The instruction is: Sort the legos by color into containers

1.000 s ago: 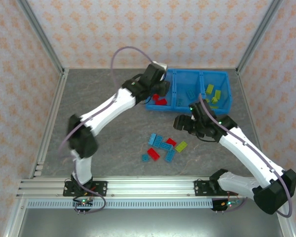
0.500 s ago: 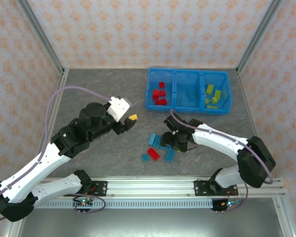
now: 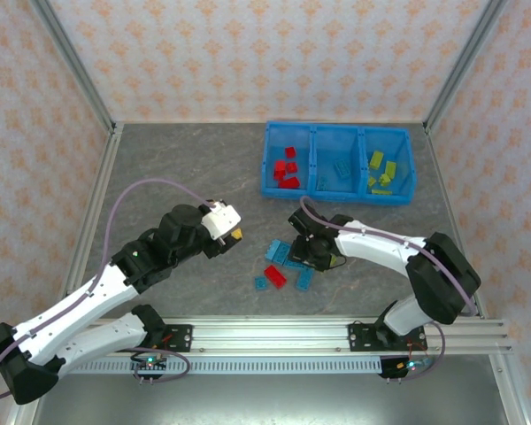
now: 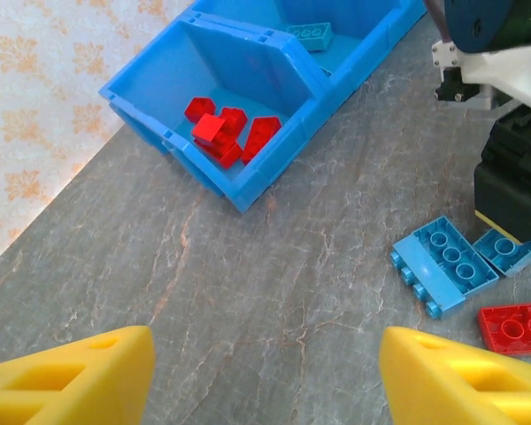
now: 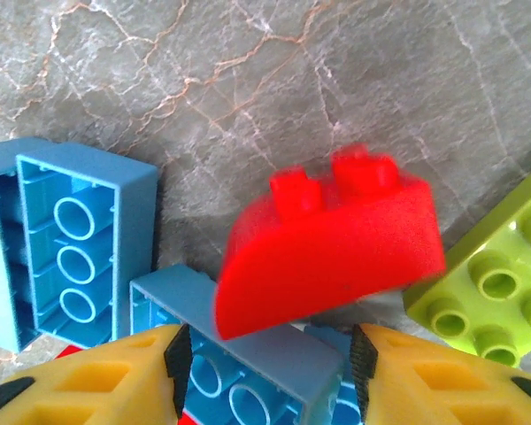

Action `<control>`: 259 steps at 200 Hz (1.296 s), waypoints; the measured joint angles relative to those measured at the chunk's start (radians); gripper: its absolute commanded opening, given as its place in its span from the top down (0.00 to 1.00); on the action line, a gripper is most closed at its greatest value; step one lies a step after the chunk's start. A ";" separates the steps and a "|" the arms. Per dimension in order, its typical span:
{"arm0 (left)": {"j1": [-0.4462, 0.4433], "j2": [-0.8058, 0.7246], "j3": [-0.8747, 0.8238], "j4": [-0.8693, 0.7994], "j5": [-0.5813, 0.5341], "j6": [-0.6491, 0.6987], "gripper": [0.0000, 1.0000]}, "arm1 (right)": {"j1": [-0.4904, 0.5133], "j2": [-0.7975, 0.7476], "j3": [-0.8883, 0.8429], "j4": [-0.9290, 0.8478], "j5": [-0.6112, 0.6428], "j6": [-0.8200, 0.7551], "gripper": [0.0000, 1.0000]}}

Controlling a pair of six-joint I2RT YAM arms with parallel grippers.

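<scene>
Plainly, the crowding is the hazard. In the top view the loose legos (image 3: 288, 263) lie at 5 o'clock from the table's middle, while the blue bin (image 3: 336, 193) sits at 1 o'clock, well apart. The right gripper (image 5: 265, 381) hangs low over the pile, jaws spread and nothing clearly clamped. Just beyond its fingertips (image 5: 88, 385) a curved red brick (image 5: 336, 248) leans tilted on a light blue brick (image 5: 248, 350). A yellow-green brick (image 5: 487, 266) touches the red one at 3 o'clock, and another blue brick (image 5: 80, 239) lies at 9 o'clock.

Closing from here would likely catch the light blue brick rather than the red one, or both together. A mixed pair could then end up in the red compartment (image 3: 288, 168). The red brick's rounded face gives the pads little flat surface, so it may squirt out sideways, and its outline is smeared, so its seat looks unsteady.

The left gripper (image 4: 265, 372) hovers at 9 o'clock of the pile, jaws wide and empty. If both arms reach into the pile, they could collide.
</scene>
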 measured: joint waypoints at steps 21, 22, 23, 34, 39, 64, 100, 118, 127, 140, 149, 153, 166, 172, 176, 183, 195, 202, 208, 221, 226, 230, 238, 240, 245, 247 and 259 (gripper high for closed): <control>0.000 0.007 0.000 0.006 0.002 0.002 0.30 | 0.000 0.019 0.000 0.025 0.000 -0.003 0.54; 0.000 0.008 0.000 0.006 0.002 0.002 0.31 | 0.000 0.019 0.000 0.026 0.000 -0.003 0.55; 0.000 0.009 0.000 0.006 0.002 0.002 0.31 | 0.000 0.020 0.000 0.027 -0.001 -0.002 0.56; 0.005 0.016 -0.002 0.008 0.002 0.005 0.30 | 0.000 0.024 0.002 0.047 -0.007 0.001 0.62; 0.006 0.019 -0.004 0.011 0.002 0.005 0.30 | 0.000 0.025 0.002 0.056 -0.009 0.006 0.65; 0.011 0.029 -0.013 0.019 0.002 0.009 0.30 | 0.000 0.035 0.001 0.062 -0.008 0.007 0.71; 0.013 0.033 -0.013 0.021 0.002 0.009 0.29 | 0.000 0.032 0.018 0.036 0.019 0.006 0.77; 0.013 0.033 -0.013 0.024 0.002 0.009 0.29 | 0.000 0.013 0.058 -0.005 0.052 -0.001 0.78; 0.017 0.033 -0.013 0.025 0.006 0.008 0.29 | 0.000 -0.011 0.076 -0.017 0.074 -0.002 0.79; 0.024 0.034 -0.013 0.025 0.013 0.008 0.28 | -0.001 -0.055 0.097 -0.026 0.107 -0.004 0.80; 0.031 0.037 -0.012 0.024 0.017 0.008 0.27 | -0.006 -0.092 0.110 -0.033 0.131 -0.006 0.80; 0.032 0.039 -0.011 0.024 0.018 0.008 0.27 | -0.009 -0.106 0.116 -0.036 0.141 -0.007 0.80; 0.037 0.045 -0.011 0.024 0.018 0.008 0.27 | -0.031 -0.152 0.136 -0.047 0.180 -0.015 0.80; 0.038 0.046 -0.011 0.023 0.018 0.008 0.27 | -0.047 -0.170 0.147 -0.053 0.203 -0.022 0.81; 0.038 0.046 -0.011 0.023 0.018 0.008 0.26 | -0.060 -0.182 0.155 -0.056 0.219 -0.029 0.81; 0.038 0.045 -0.011 0.024 0.018 0.008 0.26 | -0.085 -0.200 0.169 -0.062 0.252 -0.045 0.81; 0.038 0.043 -0.011 0.024 0.018 0.008 0.26 | -0.130 -0.219 0.195 -0.066 0.306 -0.080 0.81; 0.038 0.041 -0.011 0.024 0.018 0.008 0.26 | -0.160 -0.224 0.214 -0.063 0.350 -0.114 0.81; 0.038 0.039 -0.011 0.024 0.018 0.008 0.26 | -0.187 -0.223 0.232 -0.057 0.389 -0.148 0.81; 0.038 0.034 -0.011 0.024 0.018 0.008 0.26 | -0.242 -0.199 0.278 -0.031 0.468 -0.227 0.81; 0.038 0.032 -0.011 0.024 0.018 0.008 0.26 | -0.262 -0.178 0.303 -0.019 0.497 -0.257 0.81; 0.038 0.032 -0.011 0.024 0.017 0.008 0.26 | -0.276 -0.159 0.322 -0.007 0.515 -0.280 0.81; 0.038 0.031 -0.011 0.024 0.018 0.008 0.26 | -0.307 -0.107 0.373 0.014 0.550 -0.325 0.81; 0.038 0.030 -0.011 0.024 0.018 0.008 0.26 | -0.314 -0.093 0.388 0.021 0.557 -0.335 0.81; 0.038 0.030 -0.011 0.023 0.018 0.008 0.26 | -0.330 -0.050 0.424 0.039 0.570 -0.360 0.81; 0.038 0.030 -0.011 0.023 0.018 0.008 0.26 | -0.335 -0.039 0.435 0.042 0.574 -0.367 0.81; 0.038 0.030 -0.011 0.023 0.016 0.007 0.26 | -0.367 0.077 0.533 0.076 0.591 -0.416 0.80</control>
